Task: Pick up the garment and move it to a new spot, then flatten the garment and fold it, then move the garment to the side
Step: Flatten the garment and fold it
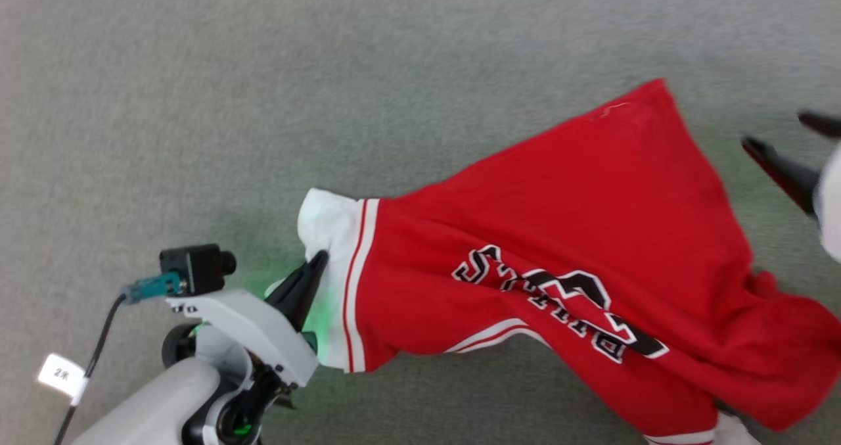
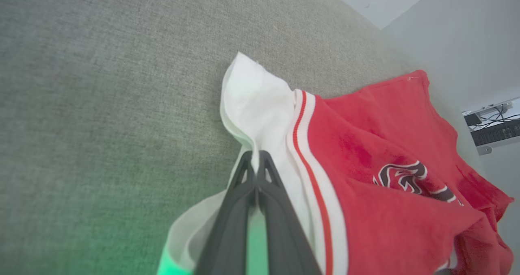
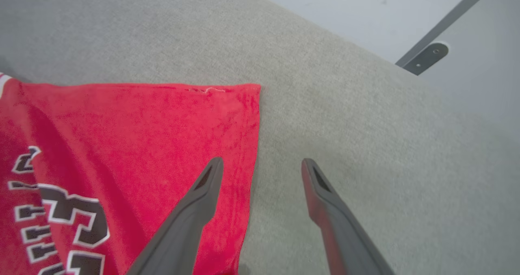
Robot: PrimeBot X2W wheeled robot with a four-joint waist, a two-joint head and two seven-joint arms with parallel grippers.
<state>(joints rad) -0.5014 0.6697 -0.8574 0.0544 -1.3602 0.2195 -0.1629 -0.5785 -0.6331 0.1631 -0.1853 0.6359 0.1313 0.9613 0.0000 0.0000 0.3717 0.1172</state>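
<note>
The red jersey T-shirt (image 1: 539, 234) lies rumpled across the grey fabric-covered bench (image 1: 263, 70). The left gripper (image 2: 255, 153) has its jaws pinched together on the white sleeve (image 2: 260, 100). The right gripper (image 3: 262, 161) hangs at the hem corner (image 3: 248, 92), jaws wide apart, seemingly clear of the cloth.

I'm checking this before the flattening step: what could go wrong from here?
1. The left pincer is shut on just the white sleeve; pulling may stretch it or bunch the garment.
2. The right pincer is open near the red hem corner, holding nothing, so that side may drag crooked.
</note>
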